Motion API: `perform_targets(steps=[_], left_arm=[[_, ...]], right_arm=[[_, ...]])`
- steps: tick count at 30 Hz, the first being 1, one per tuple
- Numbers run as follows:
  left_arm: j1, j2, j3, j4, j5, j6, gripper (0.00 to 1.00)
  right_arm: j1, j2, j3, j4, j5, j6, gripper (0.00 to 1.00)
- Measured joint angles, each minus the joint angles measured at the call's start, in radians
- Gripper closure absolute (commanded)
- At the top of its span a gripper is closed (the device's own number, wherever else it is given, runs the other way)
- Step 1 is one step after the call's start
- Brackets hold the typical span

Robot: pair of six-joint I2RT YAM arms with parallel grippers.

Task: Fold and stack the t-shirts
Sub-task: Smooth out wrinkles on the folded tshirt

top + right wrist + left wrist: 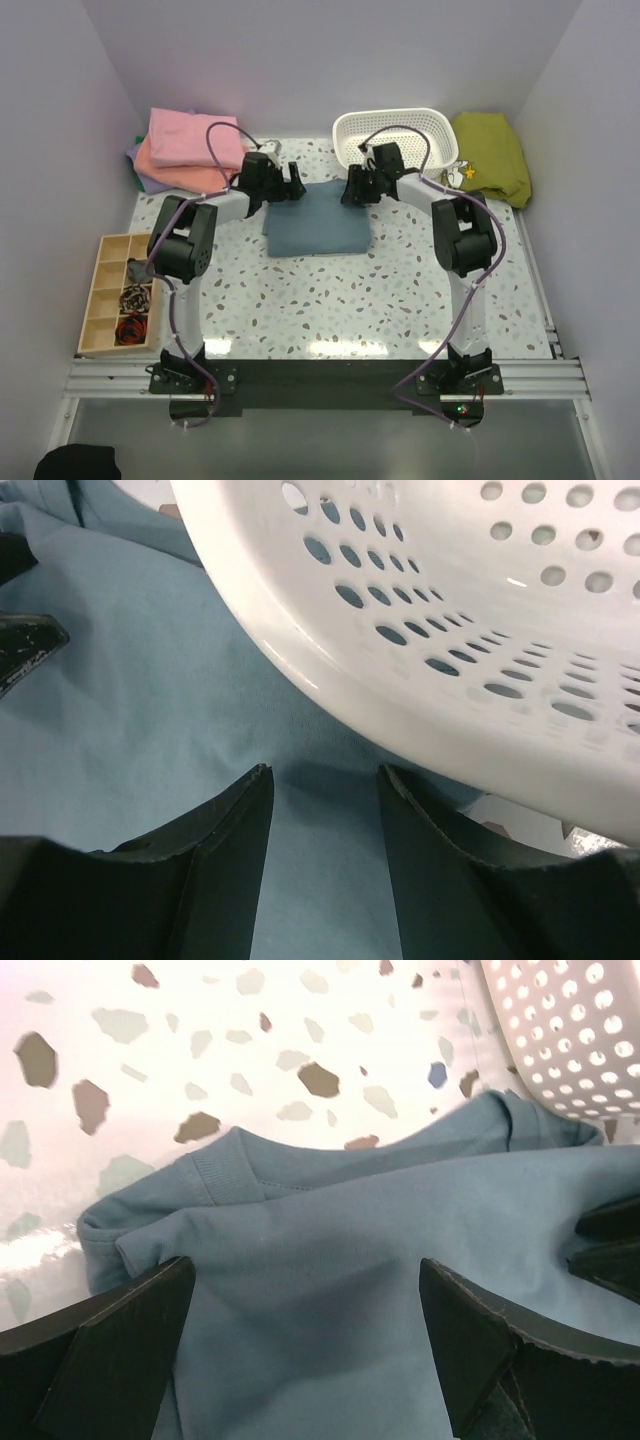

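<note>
L claw [305, 1263] wide open; R claw [325, 772] part-open.

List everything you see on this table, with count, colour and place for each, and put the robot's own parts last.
blue-grey t-shirt: one, dusty blue-grey, folded, middle of the table.
stacked shirts: at least three, pink over salmon-orange over lavender, far left corner.
basket: one, white, perforated, far edge, right of centre.
green cloth: one, olive green, far right corner.
wooden tray: one, light wood, compartments, left edge; small dark and red bits inside.
table: one, white with speckles.
left gripper: one, black, fingers open, at the shirt's far left edge.
right gripper: one, black, fingers open, at the shirt's far right edge, near the basket.
</note>
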Motion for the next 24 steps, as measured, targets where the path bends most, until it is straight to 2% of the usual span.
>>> perform_targets(steps=[6, 9, 16, 24], left_arm=[[-0.001, 0.017, 0.011, 0.037, -0.121, -0.008, 0.0], [-0.003, 0.014, 0.005, 0.05, -0.195, -0.009, 0.0], [0.006, -0.154, -0.207, 0.072, -0.369, -0.008, 0.0], [0.0, -0.362, -0.249, 0.068, -0.338, -0.02, 0.0]], right_arm=[[0.003, -0.001, -0.018, 0.06, 0.052, -0.005, 0.48], [0.005, -0.04, -0.084, 0.115, 0.091, -0.008, 0.46], [-0.001, -0.206, -0.232, 0.135, 0.195, -0.032, 0.45], [-0.025, -0.295, -0.239, 0.108, 0.179, -0.033, 0.45]])
